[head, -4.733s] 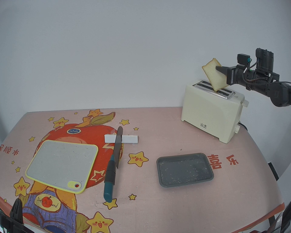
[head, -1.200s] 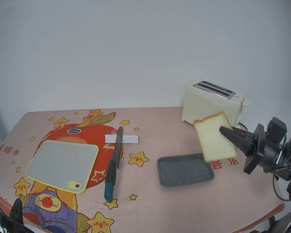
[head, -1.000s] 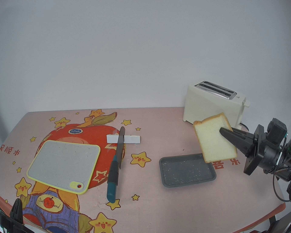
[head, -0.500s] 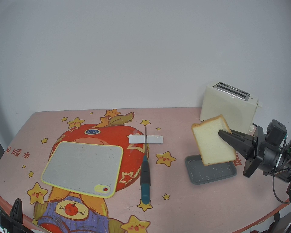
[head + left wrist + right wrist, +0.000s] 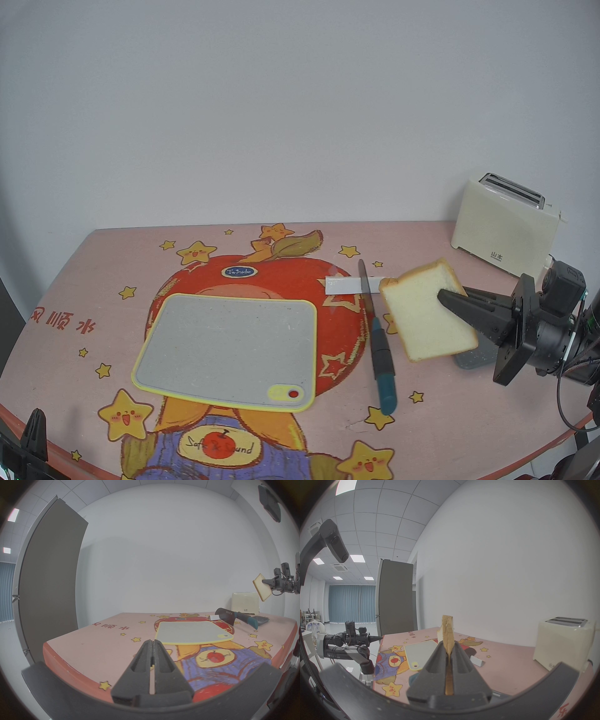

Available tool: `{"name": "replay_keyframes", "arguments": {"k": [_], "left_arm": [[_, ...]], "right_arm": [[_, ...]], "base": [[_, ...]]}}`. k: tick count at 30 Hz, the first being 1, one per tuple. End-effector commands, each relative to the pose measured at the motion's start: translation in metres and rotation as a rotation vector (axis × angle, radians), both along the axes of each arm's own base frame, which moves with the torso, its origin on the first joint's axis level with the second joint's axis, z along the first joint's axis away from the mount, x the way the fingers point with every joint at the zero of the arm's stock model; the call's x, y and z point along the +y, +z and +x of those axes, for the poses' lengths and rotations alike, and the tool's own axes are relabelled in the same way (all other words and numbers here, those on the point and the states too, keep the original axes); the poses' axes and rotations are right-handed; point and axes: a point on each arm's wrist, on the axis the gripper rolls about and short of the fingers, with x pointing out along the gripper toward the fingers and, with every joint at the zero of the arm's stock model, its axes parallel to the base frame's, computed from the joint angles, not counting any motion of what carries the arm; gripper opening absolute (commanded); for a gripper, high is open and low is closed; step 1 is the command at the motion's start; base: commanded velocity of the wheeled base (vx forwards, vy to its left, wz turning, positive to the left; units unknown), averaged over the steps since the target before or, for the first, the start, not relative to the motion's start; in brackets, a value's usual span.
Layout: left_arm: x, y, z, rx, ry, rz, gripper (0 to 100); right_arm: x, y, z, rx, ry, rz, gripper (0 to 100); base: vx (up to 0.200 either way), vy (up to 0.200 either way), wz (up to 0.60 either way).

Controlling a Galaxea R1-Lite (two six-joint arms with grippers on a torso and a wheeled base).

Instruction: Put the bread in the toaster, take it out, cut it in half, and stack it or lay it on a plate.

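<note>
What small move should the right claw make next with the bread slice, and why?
Probably carry it toward the robot's left, over the grey yellow-rimmed cutting board. The right claw is shut on the pale square bread slice, held tilted in the air near the teal-handled knife, and cutting comes next.

Item count: bread (image 5: 425, 315), 1 slice; toaster (image 5: 505, 233), 1; knife (image 5: 380, 350), 1; cutting board (image 5: 228, 350), 1; dark tray (image 5: 475, 359), 1, partly hidden; white block (image 5: 342, 285), 1.
</note>
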Motion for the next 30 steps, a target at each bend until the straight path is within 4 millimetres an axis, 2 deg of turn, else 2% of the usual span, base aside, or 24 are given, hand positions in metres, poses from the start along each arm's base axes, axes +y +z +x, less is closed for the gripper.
{"name": "replay_keyframes", "arguments": {"k": [1, 6, 17, 30], "left_arm": [[0.0, -0.005, 0.001, 0.015, -0.001, 0.0, 0], [0.0, -0.005, 0.001, 0.015, -0.001, 0.002, 0], [0.0, -0.005, 0.001, 0.013, -0.001, 0.0, 0], [0.0, -0.005, 0.001, 0.016, -0.001, 0.002, 0]], "right_arm": [[0.001, -0.002, 0.001, 0.007, 0.003, -0.005, 0], [0.009, -0.004, -0.002, 0.051, 0.037, 0.01, 0], [0.017, -0.013, -0.001, 0.094, 0.065, -0.012, 0], [0.039, -0.034, 0.003, 0.261, 0.117, -0.006, 0]], "base": [[0.0, 0.2, 0.0], [0.0, 0.2, 0.0], [0.0, 0.0, 0.0], [0.0, 0.0, 0.0]]}}
